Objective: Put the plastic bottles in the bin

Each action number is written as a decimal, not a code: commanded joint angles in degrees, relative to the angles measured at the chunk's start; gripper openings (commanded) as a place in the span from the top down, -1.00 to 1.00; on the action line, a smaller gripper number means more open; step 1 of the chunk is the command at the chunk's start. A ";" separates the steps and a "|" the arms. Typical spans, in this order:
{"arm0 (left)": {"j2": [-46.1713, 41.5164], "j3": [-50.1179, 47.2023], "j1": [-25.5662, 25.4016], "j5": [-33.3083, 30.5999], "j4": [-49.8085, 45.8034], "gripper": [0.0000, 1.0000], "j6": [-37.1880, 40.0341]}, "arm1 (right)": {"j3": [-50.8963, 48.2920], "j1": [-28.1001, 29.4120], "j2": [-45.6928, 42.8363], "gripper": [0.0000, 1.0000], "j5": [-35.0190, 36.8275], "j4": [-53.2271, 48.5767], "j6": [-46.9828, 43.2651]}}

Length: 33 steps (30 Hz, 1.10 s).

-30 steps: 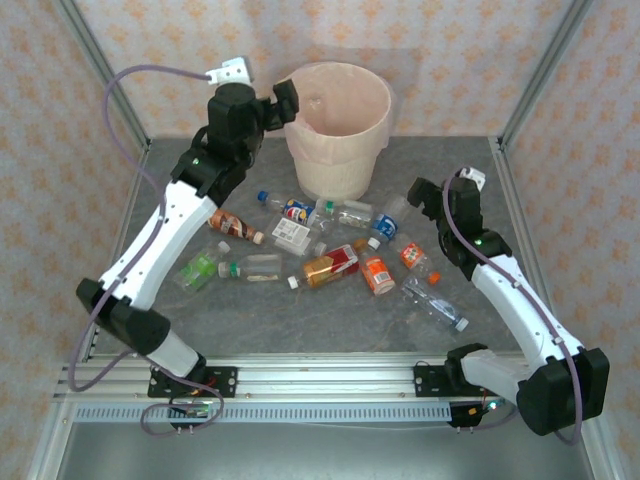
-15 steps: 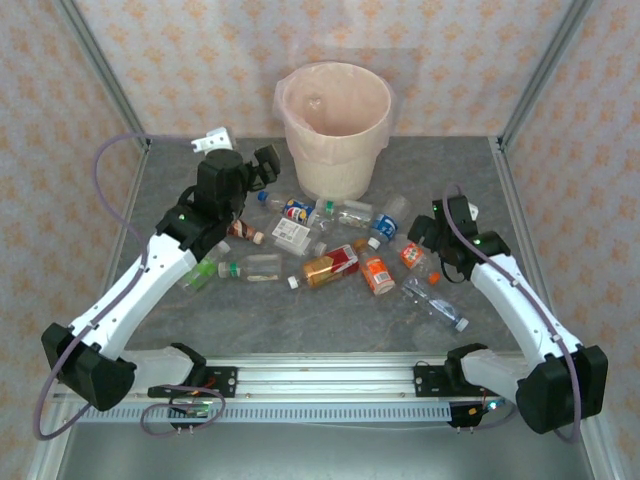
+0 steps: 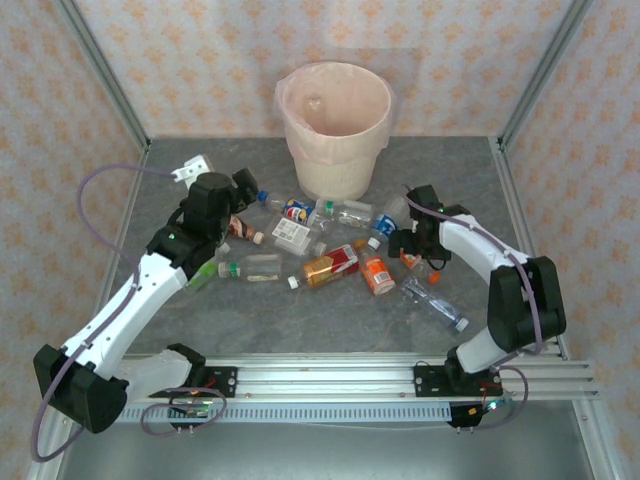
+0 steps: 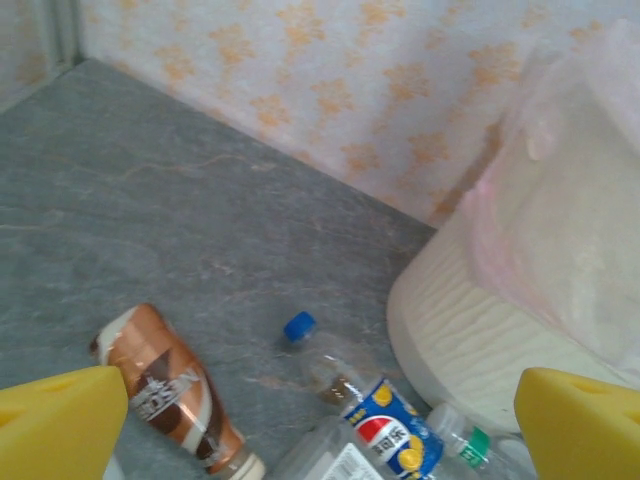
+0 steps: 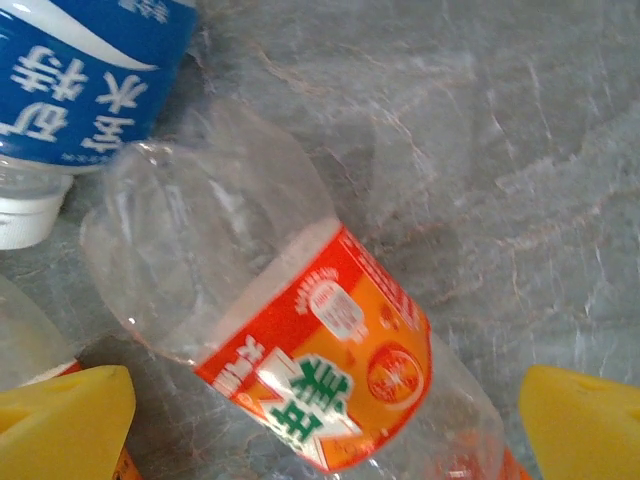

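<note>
While both grippers hold their fingers wide apart and empty, the step in hand is the approach to a pick. The plastic bottles (image 3: pixel 330 265) lie scattered on the tabletop (image 3: pixel 200 330) before the bin (image 3: pixel 300 150). The right gripper (image 3: pixel 405 243) must descend and close on the orange-labelled bottle (image 5: pixel 320 370). The right wrist view shows this bottle framed between the fingers (image 5: pixel 60 420), detail the overhead view lacks.

Bin (image 4: pixel 470 330) cropped at right edge; orange-label bottle (image 5: pixel 330 370) cut off below.
</note>
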 commanded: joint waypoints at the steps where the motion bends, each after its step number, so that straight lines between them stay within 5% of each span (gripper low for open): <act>1: -2.81 -1.79 0.81 -5.04 -2.28 -1.00 -2.84 | 3.94 -0.16 3.23 -0.95 -3.90 -4.81 -13.51; 7: -6.37 -3.36 0.91 -10.08 -5.93 -1.00 -5.17 | 7.71 -0.30 10.71 -0.87 -2.49 -9.19 -23.62; 16: -13.21 -7.50 0.99 -15.19 -14.24 -1.00 -9.07 | 6.99 -0.83 14.30 -0.71 4.31 -2.92 -25.00; 27: -14.24 -8.40 0.99 -16.53 -15.11 -1.00 -10.94 | 5.10 -1.72 12.07 0.08 7.40 2.76 -22.62; 33: -13.35 -9.03 0.99 -15.72 -12.04 -1.00 -9.64 | 2.44 -2.84 5.73 0.30 10.64 7.13 -18.81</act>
